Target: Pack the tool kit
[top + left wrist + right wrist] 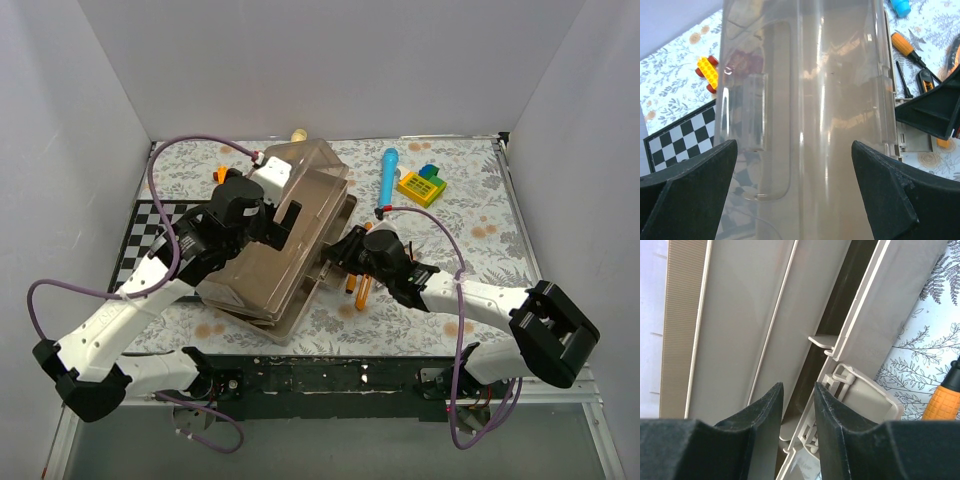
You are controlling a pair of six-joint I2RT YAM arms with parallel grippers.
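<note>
Left gripper point(794, 145) open astride toolbox lid point(840, 75); right gripper point(799, 385) near-closed at latch point(860, 390), perhaps empty; seat lid squarely.

From above and behind the arm bases, my top view looks down on the whole table point(480, 215). My left wrist view faces along the toolbox point(810, 100) lid, very near, between the left fingers point(690, 185). My right wrist view peers past the right fingers point(765, 420) at the toolbox's edge, closer still. All three share the toolbox.
</note>
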